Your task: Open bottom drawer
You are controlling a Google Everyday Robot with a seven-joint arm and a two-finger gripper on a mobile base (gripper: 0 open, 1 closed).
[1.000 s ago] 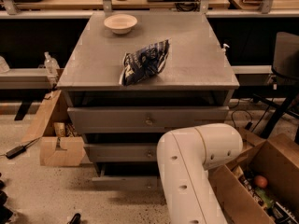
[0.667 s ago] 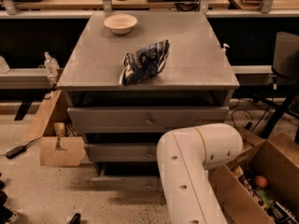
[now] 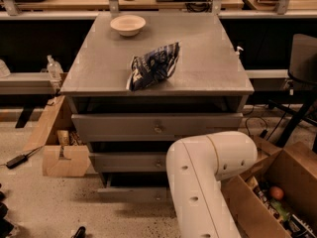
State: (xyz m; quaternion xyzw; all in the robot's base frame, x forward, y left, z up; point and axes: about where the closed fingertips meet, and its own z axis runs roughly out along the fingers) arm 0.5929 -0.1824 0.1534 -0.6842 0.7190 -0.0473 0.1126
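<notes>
Camera view: the grey cabinet (image 3: 208,58) stands at centre with three drawer fronts stacked below its top. The bottom drawer (image 3: 131,192) is the lowest and slimmest front, just above the floor, with a dark gap above it; its right part is covered by the white arm (image 3: 208,177). The gripper is not visible. It is judged to lie behind the arm's elbow link, low down in front of the cabinet, and whether it is open or closed cannot be told. The middle drawer front (image 3: 129,161) sits directly above the target, and the top drawer front (image 3: 124,125) carries a brassy knob (image 3: 158,129). Procedure, as judged: confirm the grasp is on the lowest knob and not the middle one, since the two fronts lie close together. Pull straight out along the drawer's slide axis, level with the floor, without lifting or twisting. Keep the pull smooth so the bowl (image 3: 128,25) and the blue bag (image 3: 152,66) on top are not shaken. Keep the elbow away from the open cardboard box (image 3: 277,202) at the right.
</notes>
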